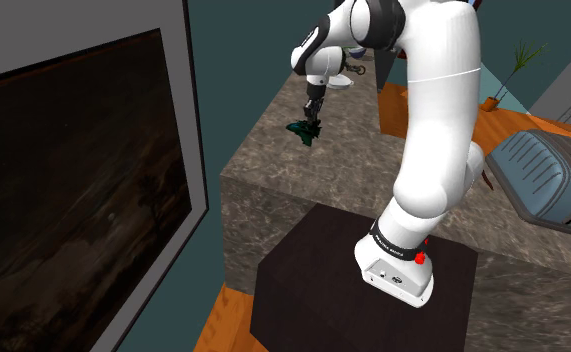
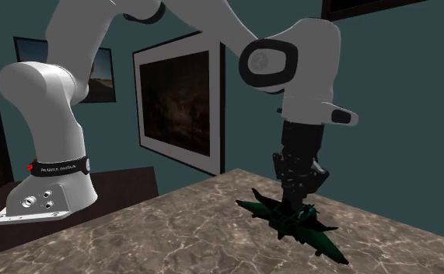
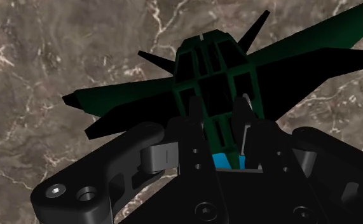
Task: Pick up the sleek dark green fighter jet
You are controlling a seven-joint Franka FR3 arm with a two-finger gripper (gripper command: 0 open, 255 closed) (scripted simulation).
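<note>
Black gripper (image 3: 219, 122) points down at the brown marbled countertop (image 2: 127, 243), fingers (image 3: 195, 124) closed around the fuselage of the dark green fighter jet (image 2: 291, 223). Jet sits near the counter's left side in the shoulder view, wings spread to either side of the fingers. Can't tell if it's touching the surface or just above it.

The glossy white arm (image 1: 438, 110) is showing dark joints (image 1: 378, 20), a black lettered band (image 1: 398, 240) and red button (image 1: 420, 258) lower right; its gripper (image 3: 219, 119) is looking all black.
</note>
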